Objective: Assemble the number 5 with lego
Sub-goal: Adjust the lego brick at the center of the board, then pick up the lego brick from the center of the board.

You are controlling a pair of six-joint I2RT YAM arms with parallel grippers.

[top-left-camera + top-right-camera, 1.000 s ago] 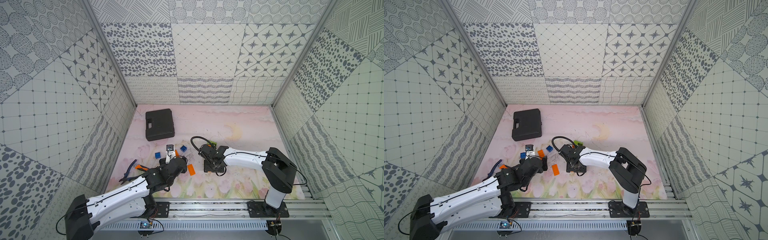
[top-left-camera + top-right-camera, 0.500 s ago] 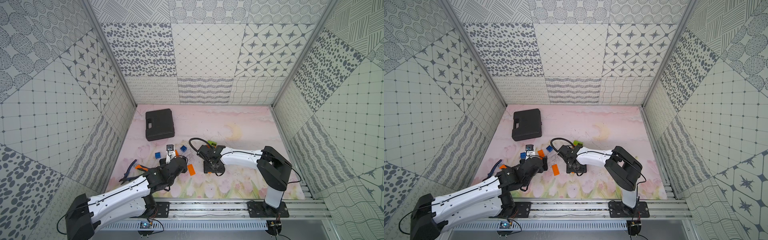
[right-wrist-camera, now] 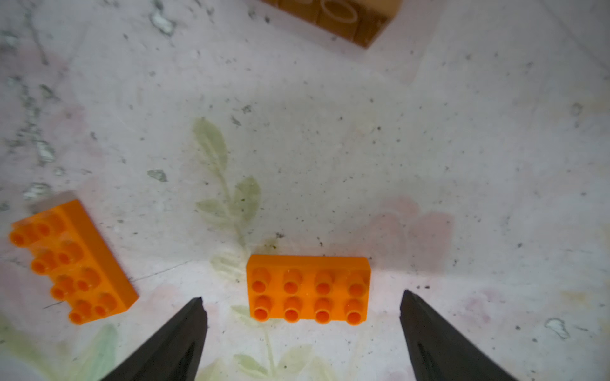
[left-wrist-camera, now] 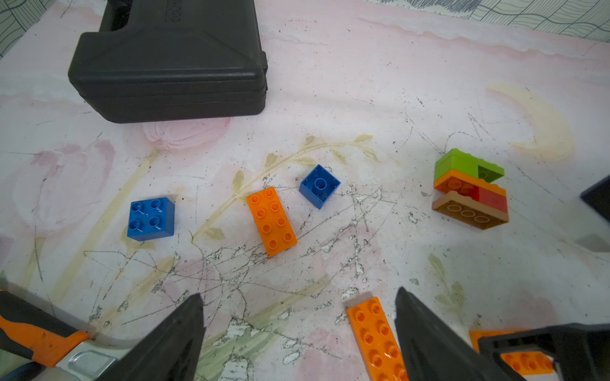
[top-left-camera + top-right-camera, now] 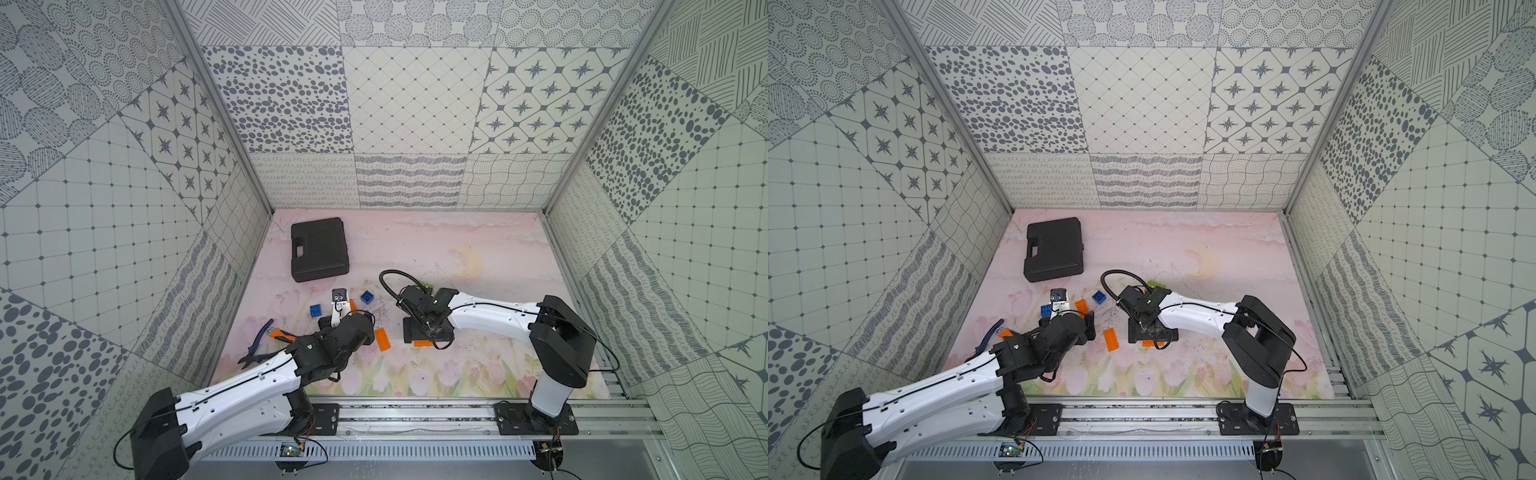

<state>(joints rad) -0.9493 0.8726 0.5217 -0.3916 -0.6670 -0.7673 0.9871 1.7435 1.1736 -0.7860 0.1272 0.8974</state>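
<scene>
Straddling an orange brick point(image 3: 308, 287) with the right gripper point(image 3: 302, 297), jaws spread wide and clear of both ends; flat on the mat point(image 3: 330, 132), studs up. Just beside, a second orange brick point(image 3: 72, 264), askew. Hovering with the left gripper point(image 4: 298, 293), jaws equally wide, holding nothing, close to that second brick. Farther out: a third orange brick point(image 4: 271, 220) between a blue square point(image 4: 152, 217), studs up, and a second blue square point(image 4: 319, 186), hollow side showing; a joined stack point(image 4: 468, 188) of green, orange, red and brown; then the black case point(image 4: 171, 59).
</scene>
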